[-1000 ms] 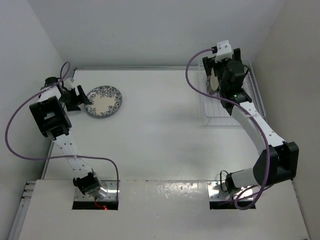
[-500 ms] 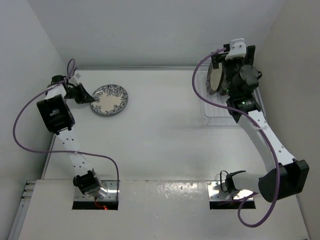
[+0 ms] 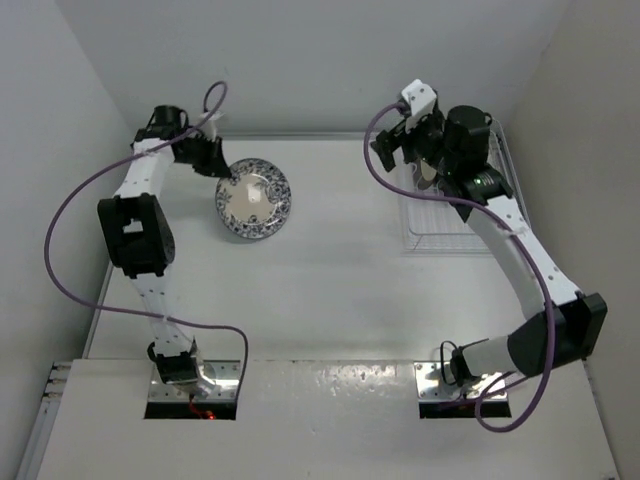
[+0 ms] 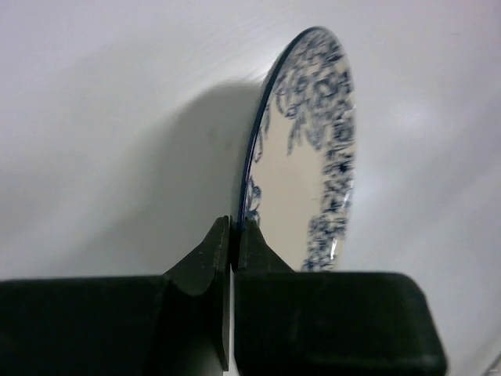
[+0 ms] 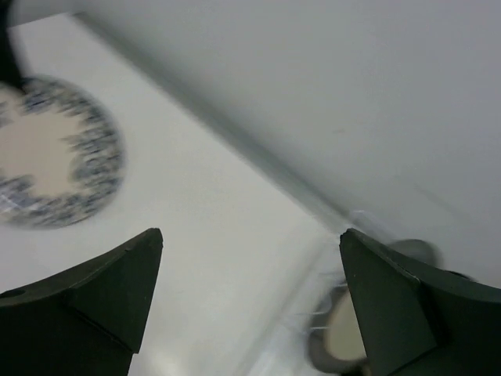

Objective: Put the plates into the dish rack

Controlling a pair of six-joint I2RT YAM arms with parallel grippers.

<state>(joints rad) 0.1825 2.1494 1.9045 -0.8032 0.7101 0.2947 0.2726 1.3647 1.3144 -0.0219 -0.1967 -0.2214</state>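
Note:
A white plate with a blue floral rim [image 3: 253,198] hangs tilted above the table's back left, and my left gripper [image 3: 221,172] is shut on its left rim. In the left wrist view the plate [image 4: 313,172] stands edge-on with my gripper [image 4: 235,229] pinching its lower rim. The dish rack [image 3: 462,222] sits at the back right. A cream plate with a dark rim [image 3: 427,172] stands in it, mostly hidden by my right arm. My right gripper [image 3: 392,148] hovers open and holds nothing, just left of the rack. Its wrist view shows that gripper [image 5: 250,235], the floral plate [image 5: 55,157] and the racked plate [image 5: 344,341].
White walls close in the table at the back and on both sides. Purple cables loop off both arms. The rack's thin wires [image 5: 313,313] lie just under my right gripper.
My left gripper closed on the floral plate's rim and carried it up and to the right. My right gripper swung left, away from the rack.

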